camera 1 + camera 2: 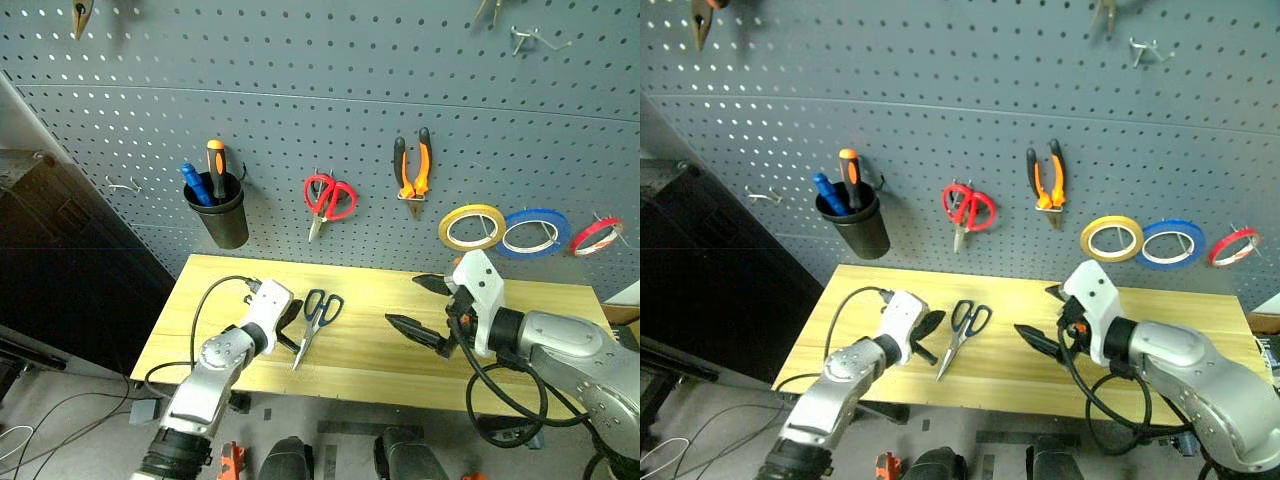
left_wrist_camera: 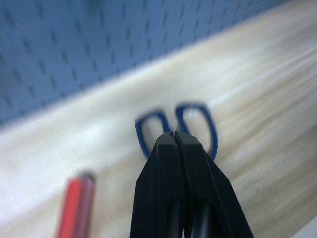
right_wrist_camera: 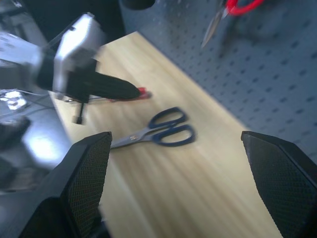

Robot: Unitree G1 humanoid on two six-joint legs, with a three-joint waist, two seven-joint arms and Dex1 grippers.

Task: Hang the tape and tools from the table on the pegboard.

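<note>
Yellow wood makes up the table [image 1: 380, 345], and most of its top is bare, so I have lots of room to move in the middle of the frame. Its front edge runs along the lower part of the picture, and the grey pegboard [image 1: 300, 90] stands right behind its back edge. I can read no words or labels anywhere.

My left gripper [image 1: 291, 327], at lower left, is squeezed tight with nothing in it. It sits just beside the blue-handled scissors [image 1: 316, 318], which lie flat on the table. In the left wrist view the red screwdriver [image 2: 74, 208] lies on the wood near them.

My right gripper [image 1: 425, 310], right of centre, is spread wide and holds nothing.

On the board, the yellow tape [image 1: 471, 227] hangs at the right, next to a blue tape roll [image 1: 537, 232] and a red one [image 1: 596, 236]. The orange pliers [image 1: 413, 172] hang above centre, beside red scissors [image 1: 328, 199]. A black cup [image 1: 220, 212] hangs at the left.
</note>
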